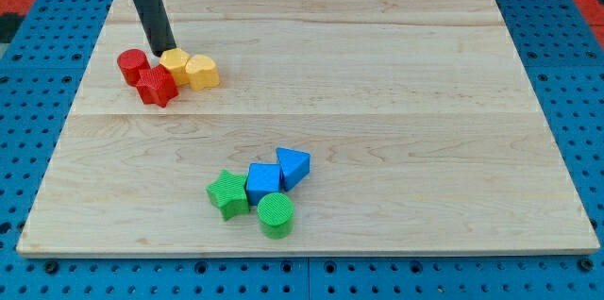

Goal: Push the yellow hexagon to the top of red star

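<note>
The pale wooden worktop (pixel 377 83) carries two clusters of small coloured blocks. At the view's upper left, the yellow hexagon block (pixel 175 61) touches the red star block (pixel 157 86) at the star's upper right, with a red cylinder (pixel 133 64) to the left and a yellow heart-like block (pixel 202 72) to the right. The arm has no jaws; the dark rod's tip (pixel 163 52) sits at the hexagon's upper-left edge. A short, gentle leftward nudge should suffice without scattering neighbours.

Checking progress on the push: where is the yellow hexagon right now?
In the view's upper left, the yellow hexagon touches the red star on its upper right, with my tip at its top-left edge.
</note>
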Motion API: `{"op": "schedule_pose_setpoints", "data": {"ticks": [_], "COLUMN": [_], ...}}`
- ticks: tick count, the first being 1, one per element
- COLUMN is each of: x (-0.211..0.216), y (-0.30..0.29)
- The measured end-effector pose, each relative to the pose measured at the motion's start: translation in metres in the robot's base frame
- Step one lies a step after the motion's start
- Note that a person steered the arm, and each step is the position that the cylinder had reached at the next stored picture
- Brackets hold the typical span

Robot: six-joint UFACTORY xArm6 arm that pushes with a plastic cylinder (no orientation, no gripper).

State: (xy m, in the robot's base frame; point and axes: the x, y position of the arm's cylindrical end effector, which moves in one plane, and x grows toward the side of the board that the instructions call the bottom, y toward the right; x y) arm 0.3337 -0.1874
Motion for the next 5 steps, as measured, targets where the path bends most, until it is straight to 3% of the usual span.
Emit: {"op": "schedule_pose_setpoints", "data": {"ticks": [4,5], "x": [-0.018,-0.018], "y": [0.03,0.101]}}
